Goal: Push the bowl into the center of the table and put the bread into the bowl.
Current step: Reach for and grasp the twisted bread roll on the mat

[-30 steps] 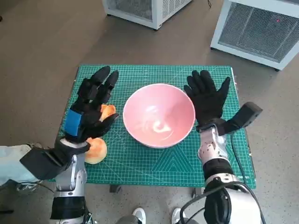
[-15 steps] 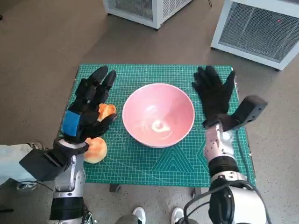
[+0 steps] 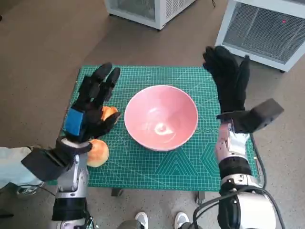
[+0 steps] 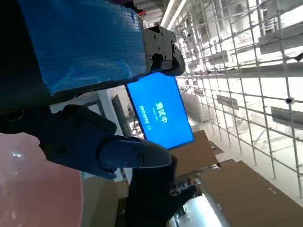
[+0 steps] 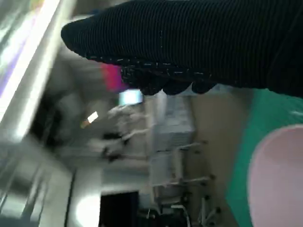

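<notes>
The one readable sign is white lettering on a bright blue screen [image 4: 161, 111] in the left wrist view, beyond the black fingers: three Chinese characters that look like 测试中 (the strokes are small, so the reading is unsure). The green cutting mat [image 3: 143, 164] on the worktop carries printed grid lines, with no figures legible.

Even, soft light fills the head view, sharp throughout, with glare inside the bowl [image 3: 161, 117]. The right wrist view is heavily motion-blurred. The left wrist view is overexposed beyond the glowing blue screen [image 4: 161, 113].
</notes>
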### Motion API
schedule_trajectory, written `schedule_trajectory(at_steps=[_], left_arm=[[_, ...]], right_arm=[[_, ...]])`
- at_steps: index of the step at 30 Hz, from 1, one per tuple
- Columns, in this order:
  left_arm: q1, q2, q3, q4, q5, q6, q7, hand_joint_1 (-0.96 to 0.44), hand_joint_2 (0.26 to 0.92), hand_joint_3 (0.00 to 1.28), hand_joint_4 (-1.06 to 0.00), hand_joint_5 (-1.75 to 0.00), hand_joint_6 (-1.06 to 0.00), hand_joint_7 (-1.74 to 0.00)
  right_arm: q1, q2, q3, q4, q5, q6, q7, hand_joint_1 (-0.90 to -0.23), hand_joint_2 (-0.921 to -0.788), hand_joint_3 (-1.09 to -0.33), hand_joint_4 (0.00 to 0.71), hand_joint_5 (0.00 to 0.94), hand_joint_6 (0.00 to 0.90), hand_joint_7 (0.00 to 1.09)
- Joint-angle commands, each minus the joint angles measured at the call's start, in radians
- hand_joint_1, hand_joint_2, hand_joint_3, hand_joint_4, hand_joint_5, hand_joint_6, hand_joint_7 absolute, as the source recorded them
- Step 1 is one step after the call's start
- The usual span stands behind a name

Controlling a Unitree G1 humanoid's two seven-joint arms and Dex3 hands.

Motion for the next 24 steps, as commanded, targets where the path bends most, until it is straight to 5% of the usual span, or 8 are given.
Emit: schedule_trajectory(at_steps=[1,10,20,24], left_arm=[[-0.032,-0.002,-0.007,0.010,0.005,0.001,-0.002,-0.57,0.921,0.29,-0.23,0.00,-0.09,-0.44],[-0.068,0.022,0.001,0.036,-0.007,-0.016,-0.038,-0.57,0.921,0.29,-0.24,-0.01,-0.10,-0.43],[-0.076,0.120,0.042,0.018,0.015,-0.031,-0.075,-0.57,0.921,0.28,-0.24,0.00,-0.10,-0.42],[-0.071,0.234,0.059,-0.029,0.127,-0.008,-0.053,-0.54,0.921,0.15,-0.21,0.00,-0.13,-0.35]], right_arm=[[0.064,0.003,0.025,-0.065,0.027,-0.046,0.086,-0.721,-0.921,-0.816,0.304,0.000,0.277,0.23],[0.130,0.015,0.067,-0.206,0.091,-0.050,0.191,-0.777,-0.921,-0.783,0.278,0.000,0.178,0.39],[0.171,0.026,0.095,-0.288,0.121,-0.019,0.195,-0.768,-0.921,-0.777,0.273,0.000,0.145,0.45],[0.181,0.031,0.102,-0.310,0.129,0.002,0.187,-0.763,-0.921,-0.774,0.272,0.000,0.141,0.46]])
